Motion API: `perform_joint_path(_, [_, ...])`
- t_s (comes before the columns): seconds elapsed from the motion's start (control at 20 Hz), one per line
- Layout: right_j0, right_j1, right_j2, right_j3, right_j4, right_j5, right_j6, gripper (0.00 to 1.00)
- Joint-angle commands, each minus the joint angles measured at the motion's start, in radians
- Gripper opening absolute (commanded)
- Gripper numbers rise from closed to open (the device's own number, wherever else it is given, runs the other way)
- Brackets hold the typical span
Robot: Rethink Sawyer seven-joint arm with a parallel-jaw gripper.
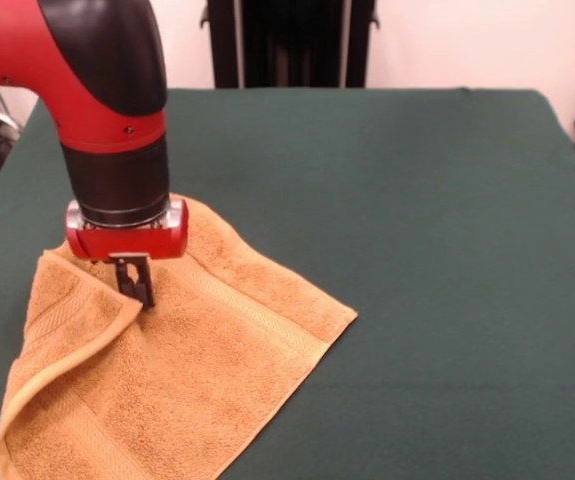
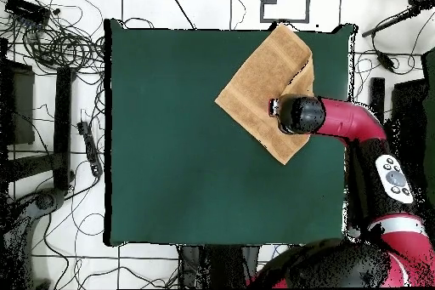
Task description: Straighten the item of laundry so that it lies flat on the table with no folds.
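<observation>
Folded towel [image 1: 167,380] on table [image 1: 447,250], arm upright, fingers [image 1: 135,282] touching fold

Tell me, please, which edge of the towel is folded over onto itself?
The towel's left edge in the front view, beside the gripper: a flap doubles over there, while the right-hand edges lie flat on the table.

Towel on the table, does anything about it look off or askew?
Yes. The towel lies skewed to the table edges, and its left side is folded over onto itself, right where the gripper comes down, so it isn't flat.
</observation>
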Motion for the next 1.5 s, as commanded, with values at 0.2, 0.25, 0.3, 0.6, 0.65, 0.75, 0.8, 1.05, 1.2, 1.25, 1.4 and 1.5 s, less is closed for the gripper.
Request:
perform_joint_path(0.2, [0.002, -0.050, 0.099, -0.015, 0.057, 0.150, -0.114, 0.00])
perform_joint_path(0.25, [0.000, -0.052, 0.101, -0.015, 0.057, 0.153, -0.121, 0.00])
perform_joint_path(0.3, [-0.002, -0.052, 0.105, -0.018, 0.058, 0.157, -0.128, 0.00])
perform_joint_path(0.6, [0.009, -0.037, 0.112, -0.082, 0.063, 0.203, -0.148, 0.00])
perform_joint_path(0.65, [0.012, -0.035, 0.114, -0.094, 0.063, 0.212, -0.153, 0.00])
perform_joint_path(0.75, [0.013, -0.031, 0.114, -0.107, 0.067, 0.221, -0.148, 0.00])
perform_joint_path(0.8, [0.013, -0.026, 0.113, -0.113, 0.070, 0.223, -0.141, 0.00])
perform_joint_path(1.05, [0.001, 0.006, 0.113, -0.119, 0.061, 0.183, -0.140, 0.00])
perform_joint_path(1.2, [-0.017, 0.030, 0.111, -0.096, 0.049, 0.115, -0.128, 0.00])
perform_joint_path(1.25, [-0.023, 0.034, 0.113, -0.087, 0.042, 0.097, -0.135, 0.00])
perform_joint_path(1.4, [-0.034, 0.045, 0.118, -0.079, 0.026, 0.072, -0.153, 0.00])
perform_joint_path(1.5, [-0.044, 0.055, 0.123, -0.072, 0.015, 0.056, -0.164, 0.00])
